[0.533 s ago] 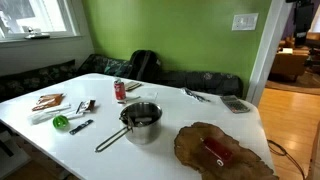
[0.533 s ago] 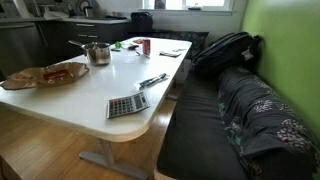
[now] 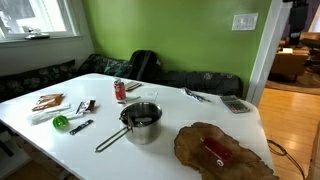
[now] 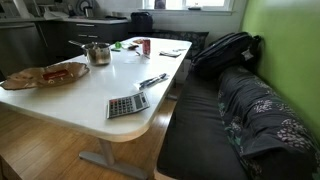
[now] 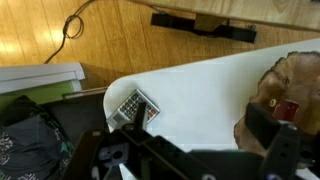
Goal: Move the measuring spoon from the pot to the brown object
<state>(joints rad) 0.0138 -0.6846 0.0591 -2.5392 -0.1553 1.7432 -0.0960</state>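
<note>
The steel pot (image 3: 145,128) stands mid-table in both exterior views (image 4: 97,53), its long handle pointing toward the front edge. A slim pale utensil, the measuring spoon (image 3: 140,117), rests inside it; it is too small to make out well. The brown wavy slab (image 3: 205,135) lies beside the pot with a flat red block (image 3: 216,151) on it, and it also shows in the wrist view (image 5: 290,75). My gripper (image 5: 200,125) is high above the table's end, far from the pot. Its fingers are spread with nothing between them.
A red can (image 3: 120,90), a green-tipped tool (image 3: 62,122) and white paper with reddish pieces (image 3: 48,102) lie beyond the pot. A calculator (image 5: 135,105) sits near the table's end. A bench with a backpack (image 4: 228,50) runs along one side.
</note>
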